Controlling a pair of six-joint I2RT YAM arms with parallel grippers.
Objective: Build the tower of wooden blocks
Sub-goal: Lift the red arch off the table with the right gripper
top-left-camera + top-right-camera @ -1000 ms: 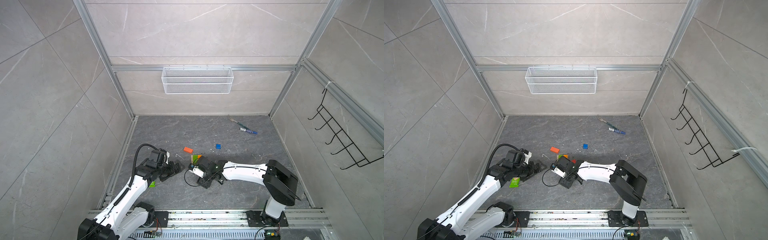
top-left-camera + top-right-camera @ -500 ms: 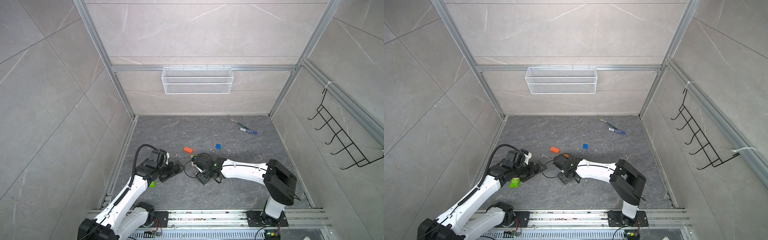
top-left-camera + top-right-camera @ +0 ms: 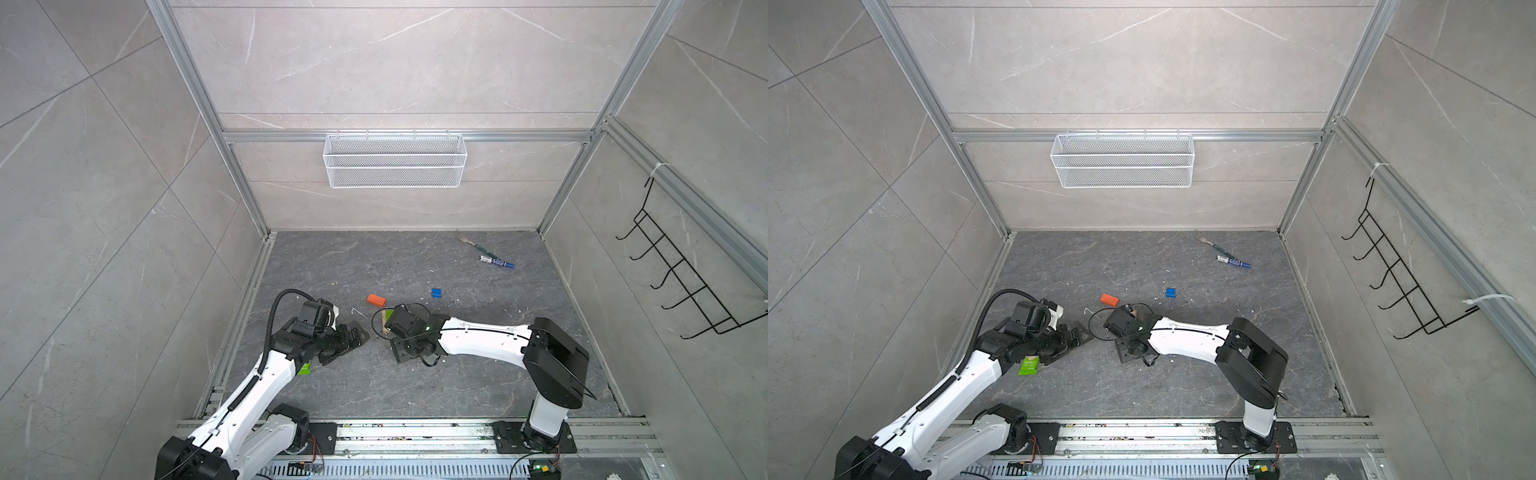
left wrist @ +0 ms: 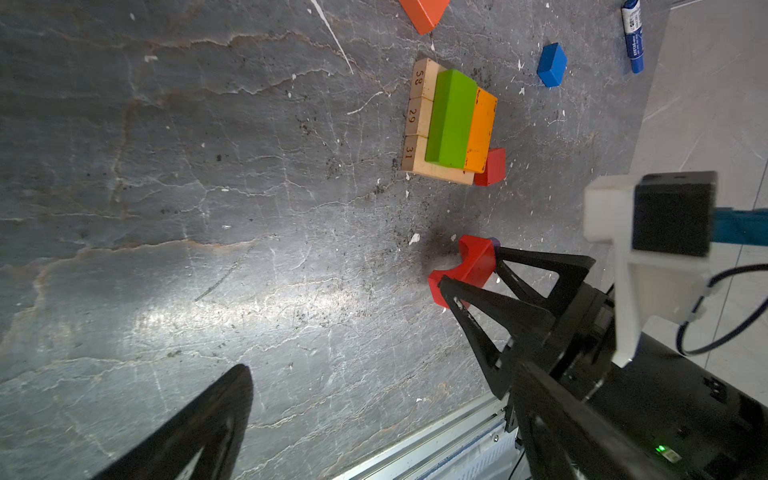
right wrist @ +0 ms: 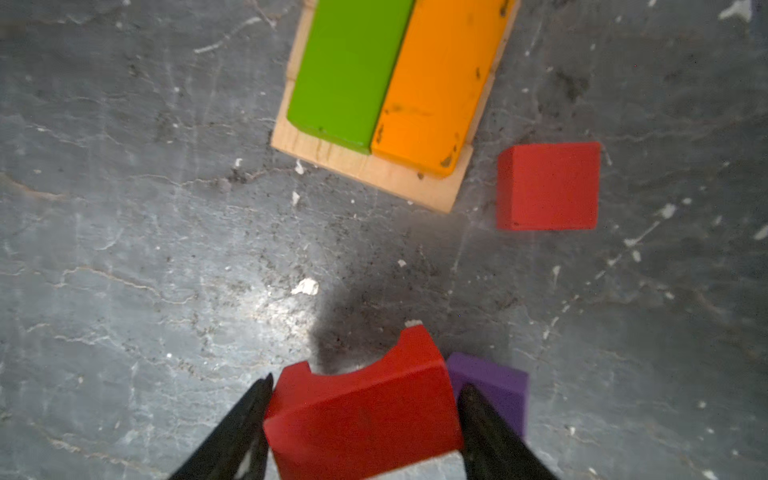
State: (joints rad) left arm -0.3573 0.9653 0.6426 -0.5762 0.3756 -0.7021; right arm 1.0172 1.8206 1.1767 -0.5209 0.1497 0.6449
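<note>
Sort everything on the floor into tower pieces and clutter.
Tower pieces: tan base bars, green bar, orange bar, red cube, red arch, purple cube, blue cube, red-orange block.
Clutter: blue marker pen, fork, green snack wrapper.

The left arm stretches low and forward, its left gripper with jaws spread wide. The right arm stretches low toward it, right gripper closed on a red arch.
</note>
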